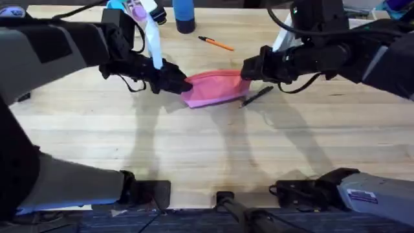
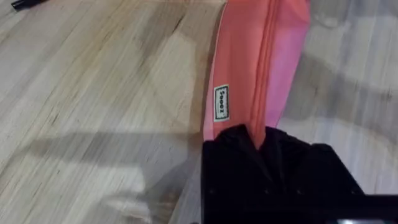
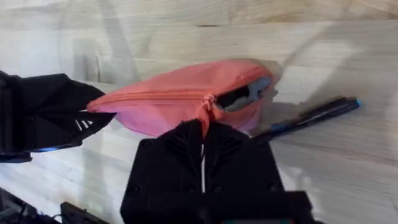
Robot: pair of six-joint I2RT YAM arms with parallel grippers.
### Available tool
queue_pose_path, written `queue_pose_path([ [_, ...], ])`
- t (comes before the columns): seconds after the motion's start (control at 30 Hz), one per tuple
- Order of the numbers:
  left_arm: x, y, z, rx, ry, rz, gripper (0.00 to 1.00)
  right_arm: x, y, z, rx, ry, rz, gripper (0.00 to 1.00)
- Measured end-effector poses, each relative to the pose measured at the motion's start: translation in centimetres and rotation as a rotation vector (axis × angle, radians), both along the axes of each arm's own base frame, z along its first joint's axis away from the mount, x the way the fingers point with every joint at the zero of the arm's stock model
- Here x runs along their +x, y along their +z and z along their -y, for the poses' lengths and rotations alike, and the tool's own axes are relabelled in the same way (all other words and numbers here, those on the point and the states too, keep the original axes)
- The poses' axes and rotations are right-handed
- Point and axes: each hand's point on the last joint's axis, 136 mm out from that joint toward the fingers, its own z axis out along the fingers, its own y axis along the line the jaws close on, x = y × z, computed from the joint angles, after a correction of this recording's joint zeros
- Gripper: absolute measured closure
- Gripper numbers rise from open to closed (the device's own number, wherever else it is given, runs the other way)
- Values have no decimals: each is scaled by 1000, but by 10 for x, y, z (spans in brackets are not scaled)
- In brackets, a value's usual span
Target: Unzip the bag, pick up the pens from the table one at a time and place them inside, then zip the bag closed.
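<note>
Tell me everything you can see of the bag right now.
The bag is a soft pink fabric pouch lying on the table mid-board, long axis across it. Its zipper runs along the top, partly open at the right end, showing a dark gap. A small white label sits near its left end. The left gripper is shut on that end; the right gripper is shut on the zipper pull. The black pen lies beside its right end.

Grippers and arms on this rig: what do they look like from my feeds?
Both arms are dark with grey shells and loose black cables. The left gripper and right gripper have matte black angular fingers. A white label sits on the grey base at lower right.
</note>
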Motion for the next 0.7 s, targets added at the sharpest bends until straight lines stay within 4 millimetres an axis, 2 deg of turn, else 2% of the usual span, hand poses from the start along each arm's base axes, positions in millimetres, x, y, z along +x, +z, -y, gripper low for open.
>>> queue_pose_path([
  [0.23,0,0,0,1,0,0,959,0,1,-1,6,4,3,970],
  [0.5,0,0,-1,-1,3,-3,959,-2,24,-14,93,51,51,971],
  [0.7,0,0,-1,-1,3,-4,959,-8,26,-24,102,82,51,972],
])
